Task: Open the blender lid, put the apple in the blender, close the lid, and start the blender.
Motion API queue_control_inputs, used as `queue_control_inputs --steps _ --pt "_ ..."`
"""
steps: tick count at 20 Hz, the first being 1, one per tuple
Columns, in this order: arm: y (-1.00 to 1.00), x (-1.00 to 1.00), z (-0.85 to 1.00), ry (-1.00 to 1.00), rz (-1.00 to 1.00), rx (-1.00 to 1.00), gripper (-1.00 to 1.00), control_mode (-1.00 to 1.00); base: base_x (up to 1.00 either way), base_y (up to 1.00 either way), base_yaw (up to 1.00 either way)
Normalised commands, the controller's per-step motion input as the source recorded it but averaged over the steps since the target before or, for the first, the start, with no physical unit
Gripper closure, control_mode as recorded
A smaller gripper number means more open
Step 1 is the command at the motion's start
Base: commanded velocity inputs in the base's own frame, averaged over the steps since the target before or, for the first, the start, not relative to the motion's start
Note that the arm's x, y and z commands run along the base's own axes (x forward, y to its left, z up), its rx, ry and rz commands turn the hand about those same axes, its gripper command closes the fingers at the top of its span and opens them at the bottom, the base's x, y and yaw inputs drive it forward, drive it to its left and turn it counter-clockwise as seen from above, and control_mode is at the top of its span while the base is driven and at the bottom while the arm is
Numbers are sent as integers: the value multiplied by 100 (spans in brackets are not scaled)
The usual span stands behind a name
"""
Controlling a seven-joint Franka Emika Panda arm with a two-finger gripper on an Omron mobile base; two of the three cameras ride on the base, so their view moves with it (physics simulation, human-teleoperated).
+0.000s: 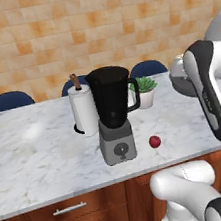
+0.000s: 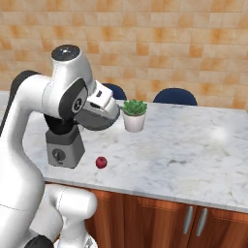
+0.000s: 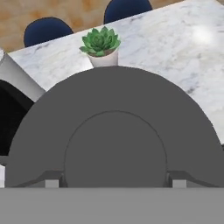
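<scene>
The blender (image 1: 112, 102) stands mid-counter, its black jar open at the top, on a grey base (image 2: 63, 150) with a round knob. To the jar's right and above the counter, my gripper (image 2: 99, 107) is shut on the blender lid (image 2: 98, 118), a dark grey disc. My forearm partly covers the lid (image 1: 177, 74) in the left base view. In the hand view the lid (image 3: 113, 131) spans the gripper (image 3: 113, 181), with the jar's black opening (image 3: 9, 122) at the left. The apple (image 1: 155, 141) lies on the counter just right of the base, also seen as a red ball (image 2: 101, 162).
A white paper-towel roll (image 1: 83, 109) stands behind the blender on its left. A potted succulent (image 1: 144, 89) sits behind it on the right. Blue chair backs (image 1: 10, 100) line the far side. The counter's front edge (image 1: 94, 186) runs above wooden drawers.
</scene>
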Motion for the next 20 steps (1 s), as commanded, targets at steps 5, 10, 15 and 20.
queue_control_inputs --steps 5,10,15,20 --pt "-99 14 -79 11 -5 11 100 -100 0 0 0" --pt "-87 60 -100 24 0 13 100 -100 0 0 0" --pt "-50 80 -95 28 0 3 100 -100 0 0 0" --pt "-20 77 -76 22 0 0 100 -100 0 0 0"
